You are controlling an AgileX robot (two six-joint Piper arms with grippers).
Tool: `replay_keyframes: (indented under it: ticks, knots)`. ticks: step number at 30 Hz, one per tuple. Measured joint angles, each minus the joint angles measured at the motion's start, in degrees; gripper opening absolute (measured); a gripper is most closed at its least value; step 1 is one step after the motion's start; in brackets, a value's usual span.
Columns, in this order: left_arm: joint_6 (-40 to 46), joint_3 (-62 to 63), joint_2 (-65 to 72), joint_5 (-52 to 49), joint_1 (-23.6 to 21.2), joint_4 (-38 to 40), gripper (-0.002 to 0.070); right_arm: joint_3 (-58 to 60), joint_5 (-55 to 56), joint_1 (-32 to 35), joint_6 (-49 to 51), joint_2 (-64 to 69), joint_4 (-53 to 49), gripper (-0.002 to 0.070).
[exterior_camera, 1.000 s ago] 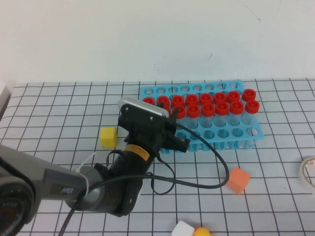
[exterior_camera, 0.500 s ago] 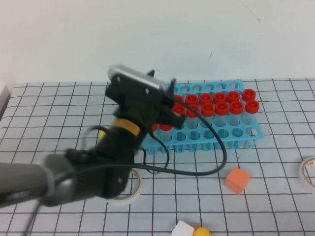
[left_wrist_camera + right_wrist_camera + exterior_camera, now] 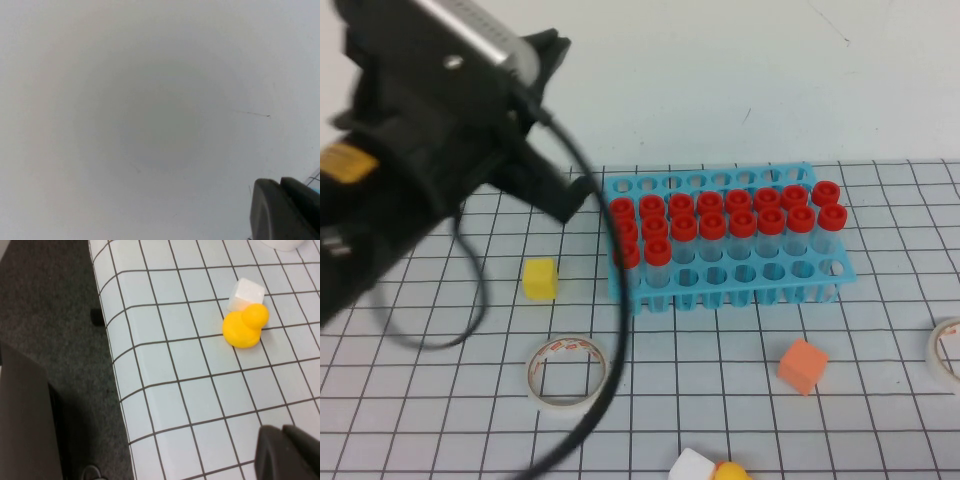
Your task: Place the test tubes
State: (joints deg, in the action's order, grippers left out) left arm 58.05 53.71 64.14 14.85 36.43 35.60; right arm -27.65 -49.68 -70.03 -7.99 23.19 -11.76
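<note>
A blue rack (image 3: pixel 740 173) stands at the middle back of the table, with several red-capped test tubes (image 3: pixel 740 222) upright in its middle rows. Its front and back rows show empty holes. My left arm (image 3: pixel 420 150) is raised high at the upper left, close to the camera and well clear of the rack. In the left wrist view the left gripper (image 3: pixel 281 183) is shut with nothing in it, facing a blank white wall. The right gripper (image 3: pixel 282 430) is shut and empty, low over the table's near edge, and does not appear in the high view.
A yellow cube (image 3: pixel 540 278) and a tape roll (image 3: pixel 567 373) lie left of the rack's front. An orange cube (image 3: pixel 802 365) lies in front of it. A white cube (image 3: pixel 246 292) and yellow duck (image 3: pixel 244 327) sit near the front edge. Another tape roll (image 3: pixel 948 350) is at the right edge.
My left arm rose from the rack's front left corner, up and to the left, uncovering the tape roll. Its gripper went from open to shut. The right gripper stayed put.
</note>
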Motion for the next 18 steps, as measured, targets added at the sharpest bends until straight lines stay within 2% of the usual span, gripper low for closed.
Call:
replay_keyframes:
  ticks: [5,9,18]
  knots:
    - [10.7,-0.1,-7.4,-10.4,0.0,3.6,0.0001,0.0,0.0,0.0,0.0,0.0,0.0,-0.0001]
    - [14.7,-0.2,-11.6,-16.9,0.0,3.7,0.0,0.0,0.0,0.0,0.0,0.0,0.0,-0.0001]
    - [21.6,-0.5,-15.4,-14.9,-0.1,0.6,0.0,0.0,0.0,0.0,0.0,0.0,0.0,-0.0001]
